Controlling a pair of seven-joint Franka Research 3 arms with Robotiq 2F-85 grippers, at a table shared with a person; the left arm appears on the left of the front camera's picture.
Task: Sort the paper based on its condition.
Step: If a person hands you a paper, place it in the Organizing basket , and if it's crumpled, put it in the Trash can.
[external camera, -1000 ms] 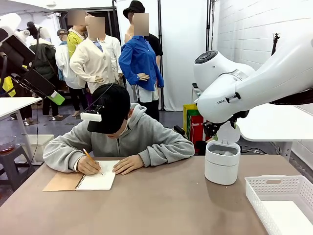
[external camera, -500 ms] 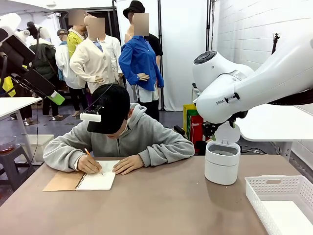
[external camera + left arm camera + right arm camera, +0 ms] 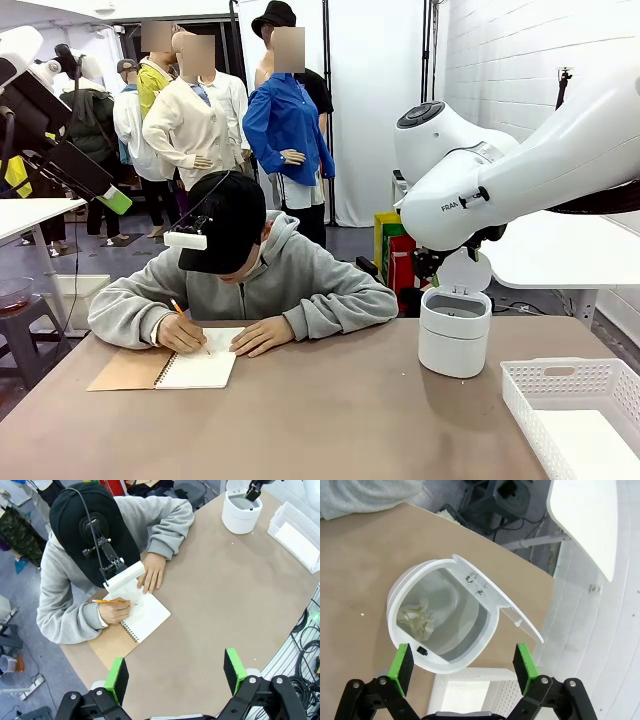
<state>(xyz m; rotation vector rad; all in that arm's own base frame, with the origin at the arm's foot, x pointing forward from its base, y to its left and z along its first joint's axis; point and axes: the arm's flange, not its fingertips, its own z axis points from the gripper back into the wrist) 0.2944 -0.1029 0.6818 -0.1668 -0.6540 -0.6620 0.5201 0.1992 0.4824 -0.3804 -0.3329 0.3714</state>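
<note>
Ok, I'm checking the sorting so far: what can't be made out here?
- Front view: the wall of the bin hides its inside.
- Right wrist view: the crumpled paper is too bunched to count sheets.
- Front view: edges cut off the basket; its flat paper could be one sheet or several.
- Left wrist view: writing in the notebook is too small to read.

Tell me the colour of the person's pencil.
The pencil is orange, clearest in the left wrist view.

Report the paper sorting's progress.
Done: crumpled white paper lies in the round white open bin; a flat white sheet in the white perforated basket. In hand: nothing; the right hand hangs open over the bin, the left hand open too. Left: perhaps the spiral notebook page being written on.
</note>
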